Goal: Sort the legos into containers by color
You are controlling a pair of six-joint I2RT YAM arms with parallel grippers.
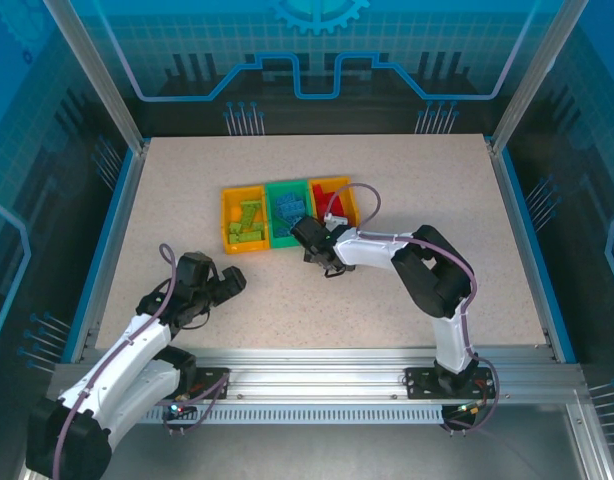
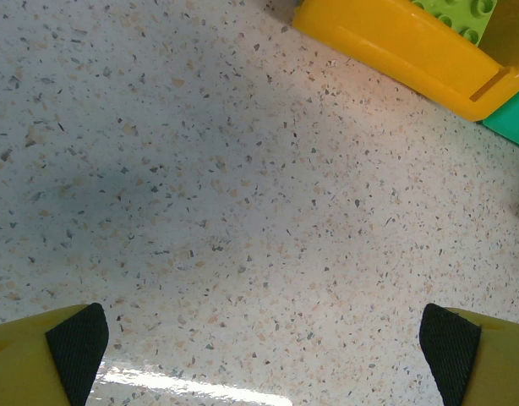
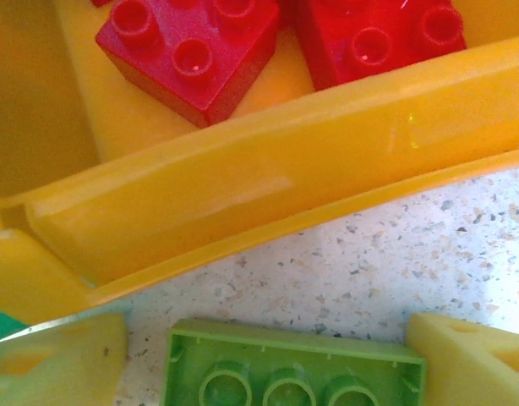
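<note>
Glossy, smooth plastic: orange bin (image 3: 268,194), red bricks (image 3: 188,51), green brick (image 3: 293,372). Speckled table (image 2: 243,211), smooth, faint sheen.

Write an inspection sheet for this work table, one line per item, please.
Surface: speckled table, no spills seen.
Job's things: three joined bins; green bricks in the left one, blue bricks in the middle, red bricks in the right bin; one loose green brick outside its wall, hollow side facing the camera.
Clutter: nothing seen.
Grippers: left gripper open above the table, nothing between its fingers; right gripper open, fingers on either side of the loose green brick.
Cables: one cable along each arm; a loop arches over the right bin.
Surroundings: blue panels, metal posts, rail at the near edge.
</note>
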